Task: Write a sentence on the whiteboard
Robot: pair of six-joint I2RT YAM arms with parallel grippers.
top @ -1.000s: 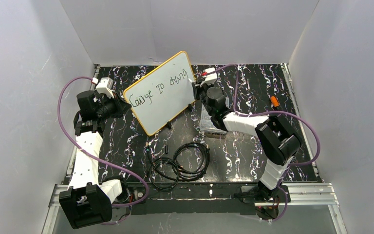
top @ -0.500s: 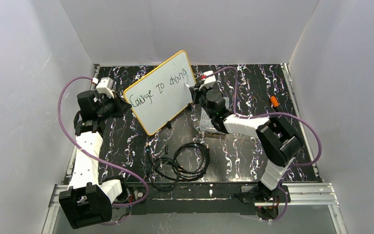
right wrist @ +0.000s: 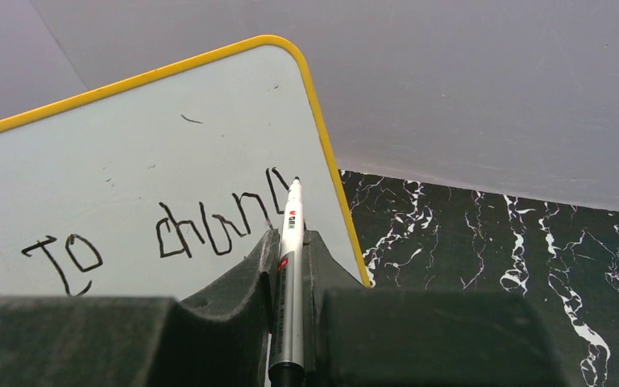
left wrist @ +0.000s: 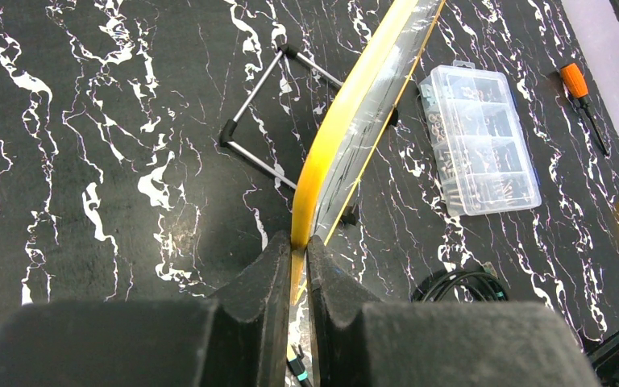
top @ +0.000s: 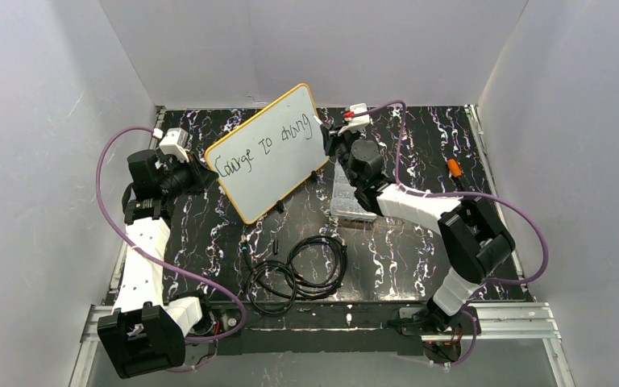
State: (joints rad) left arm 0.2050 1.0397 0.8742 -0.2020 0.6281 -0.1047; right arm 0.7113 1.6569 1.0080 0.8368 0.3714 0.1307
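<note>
Clamping the whiteboard (top: 266, 153) rim, left jaws hide it partly; right jaws pinch a marker (right wrist: 290, 242).

High view looking down, wrist views close, all sharing whiteboard (top: 266, 153)

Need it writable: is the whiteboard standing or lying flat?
Standing: the whiteboard rests on its wire stand, and the left gripper pinches its yellow rim.

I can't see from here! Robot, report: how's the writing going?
Left gripper clamped on whiteboard edge. Right gripper holds marker, tip at unfinished sentence. Nothing blocking.
</note>
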